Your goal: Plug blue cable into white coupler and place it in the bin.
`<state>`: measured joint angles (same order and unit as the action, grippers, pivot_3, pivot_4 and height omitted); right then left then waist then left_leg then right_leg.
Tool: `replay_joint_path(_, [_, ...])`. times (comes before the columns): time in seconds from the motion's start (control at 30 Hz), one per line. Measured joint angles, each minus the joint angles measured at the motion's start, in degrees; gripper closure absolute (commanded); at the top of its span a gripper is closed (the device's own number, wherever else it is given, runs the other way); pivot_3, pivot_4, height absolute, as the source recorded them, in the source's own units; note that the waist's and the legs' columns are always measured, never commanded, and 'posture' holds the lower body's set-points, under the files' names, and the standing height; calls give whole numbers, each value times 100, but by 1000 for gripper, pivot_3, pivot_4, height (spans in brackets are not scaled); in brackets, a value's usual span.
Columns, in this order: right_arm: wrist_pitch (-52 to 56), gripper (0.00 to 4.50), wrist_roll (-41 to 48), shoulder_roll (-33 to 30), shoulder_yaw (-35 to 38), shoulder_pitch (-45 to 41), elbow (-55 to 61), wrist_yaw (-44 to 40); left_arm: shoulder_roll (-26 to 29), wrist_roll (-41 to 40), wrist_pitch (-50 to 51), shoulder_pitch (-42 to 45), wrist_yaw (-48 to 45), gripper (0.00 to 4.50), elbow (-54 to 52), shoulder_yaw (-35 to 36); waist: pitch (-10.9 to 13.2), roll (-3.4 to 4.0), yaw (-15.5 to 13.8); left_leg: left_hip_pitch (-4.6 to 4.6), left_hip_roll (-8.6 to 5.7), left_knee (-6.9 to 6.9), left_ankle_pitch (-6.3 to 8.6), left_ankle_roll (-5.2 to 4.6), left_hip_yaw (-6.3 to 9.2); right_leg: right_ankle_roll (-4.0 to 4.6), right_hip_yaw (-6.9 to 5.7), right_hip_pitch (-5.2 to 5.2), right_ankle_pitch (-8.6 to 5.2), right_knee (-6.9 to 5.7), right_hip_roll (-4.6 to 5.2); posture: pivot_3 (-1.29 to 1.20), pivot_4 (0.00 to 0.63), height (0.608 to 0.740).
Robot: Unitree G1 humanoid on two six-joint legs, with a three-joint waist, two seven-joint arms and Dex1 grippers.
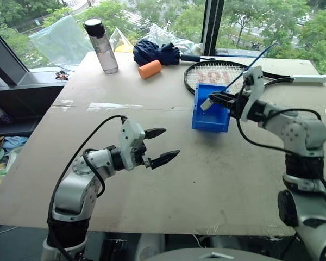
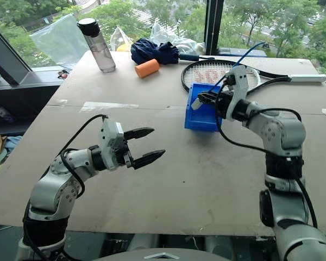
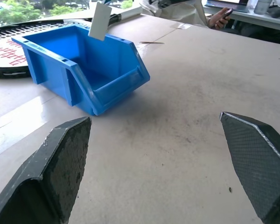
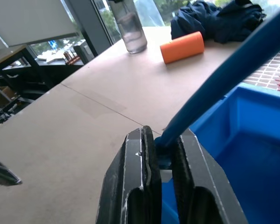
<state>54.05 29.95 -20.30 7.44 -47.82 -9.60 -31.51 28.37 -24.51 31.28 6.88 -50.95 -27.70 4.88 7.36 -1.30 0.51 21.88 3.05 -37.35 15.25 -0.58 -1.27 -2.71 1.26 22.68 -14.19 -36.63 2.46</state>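
The bright blue bin (image 1: 211, 123) stands on the table in front of a racket. Just above its open top my right gripper (image 1: 214, 99) is shut on the blue cable (image 1: 249, 68), which rises up and back from the fingers toward the window. The white coupler (image 1: 205, 104) hangs at the cable's lower end, over the inside of the bin; the left wrist view shows the coupler (image 3: 99, 21) above the bin's (image 3: 113, 88) rear rim. In the right wrist view the cable (image 4: 224, 74) is pinched between the fingers (image 4: 137, 182). My left gripper (image 1: 171, 143) is open and empty above mid-table, left of the bin.
Along the far side of the table are a water bottle (image 1: 102, 45), an orange roll (image 1: 150, 69), a dark blue cloth bundle (image 1: 155, 53) and a racket (image 1: 217, 73) behind the bin. A person's hand (image 3: 221, 16) shows beyond the table.
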Motion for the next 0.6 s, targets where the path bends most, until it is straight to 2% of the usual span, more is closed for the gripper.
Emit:
replay_joint_path(0.03, [-110, 2323, -103, -15, -22, -117, -357, 4, -3, -12, 7, 3, 86, 0, -24, -1, 0, 0, -4, 3, 0, 1, 0, 0, -1, -11, 0, 0, 6, 4, 0, 0, 150, 740])
replay_joint_path(0.07, [-177, 2072, -149, -20, -43, -159, -527, -4, -3, -28, 9, 7, 136, 0, -27, -1, 0, 0, -3, 6, 0, 3, 0, 0, -1, -12, 0, 0, 7, 11, 0, 0, 150, 740])
replay_joint_path(0.17, [-349, 737, -313, -222, -142, -171, -828, -115, 4, -68, 47, 104, 340, 0, -30, -15, 6, 9, -4, 18, 0, 6, 0, 0, -2, -13, 0, 2, 8, 28, 2, 0, 150, 740])
replay_joint_path(0.3, [-530, 737, -178, -812, -53, 403, 215, -611, 75, -259, 153, 143, 440, 0, -57, -51, 4, 6, -9, 22, 0, 12, 1, -1, 0, -14, -4, 0, 8, 43, 4, 0, 150, 740])
replay_joint_path(0.4, [-963, 737, 434, -1390, 566, 2158, 2102, -1499, 405, -540, 384, -104, 365, 0, -208, 10, 0, 1, -92, 22, 4, 27, 2, -2, 11, -16, -17, -8, 8, 65, 4, 0, 150, 740])
replay_joint_path(0.5, [-1441, 737, 503, -1837, 938, 3567, 3170, -2072, 693, -825, 574, -411, 245, 0, -307, 236, 7, 12, -74, 13, 5, 27, 2, -2, 2, -16, -9, -9, 7, 63, 3, 0, 150, 740])
replay_joint_path(0.53, [-1737, 737, 463, -1975, 1226, 4309, 3638, -2239, 885, -992, 642, -564, 146, 0, -365, 379, 9, 12, -55, 9, 7, 29, 2, -2, -1, 4, -6, -12, -6, 63, 3, 0, 150, 740])
replay_joint_path(0.57, [-1814, 737, 442, -2015, 1330, 4577, 3752, -2314, 981, -1044, 665, -678, 93, 0, -388, 486, 9, 9, -37, -1, 9, 28, 2, -2, -3, 5, -5, -17, -7, 63, 2, 0, 150, 740])
replay_joint_path(0.6, [-2156, 737, 362, -2008, 1755, 5348, 4052, -2434, 1199, -1193, 717, -890, -35, 0, -422, 711, 9, 10, -32, -3, 10, 27, 2, -1, -2, 4, -7, -22, -10, 62, 1, 0, 150, 740])
